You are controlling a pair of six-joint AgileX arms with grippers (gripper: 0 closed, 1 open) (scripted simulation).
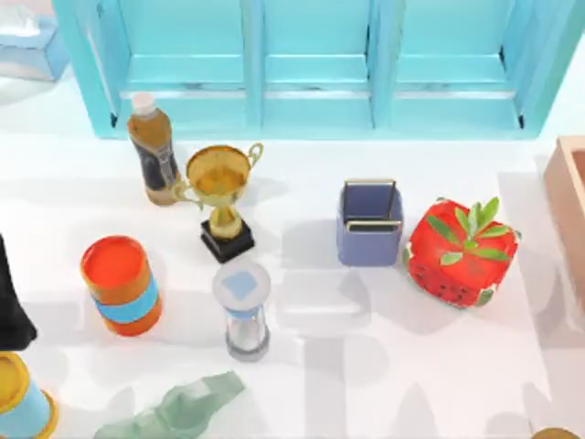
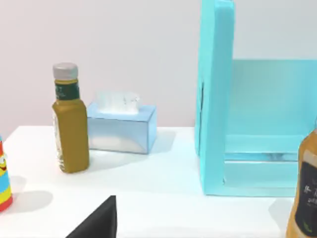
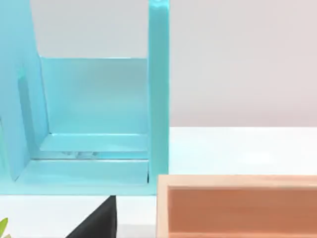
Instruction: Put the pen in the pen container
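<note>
You cannot tell how either gripper's fingers stand. You'll find the pen container [image 1: 369,225] just right of the table's centre, the strawberry [image 1: 462,253] close at its 3 o'clock.

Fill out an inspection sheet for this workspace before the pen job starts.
Surface: white table, dry and level.
Job's things: pen container upright, open top, close beside the strawberry.
Clutter: tea bottle, gold trophy, orange cylinder, clear cylinder, green object, wooden box.
Grippers: left arm at the table's left edge; a dark part of the left gripper and of the right gripper shows in each wrist view.
Cables: nothing seen.
Surroundings: turquoise shelf at the back, tissue box to its left.
</note>
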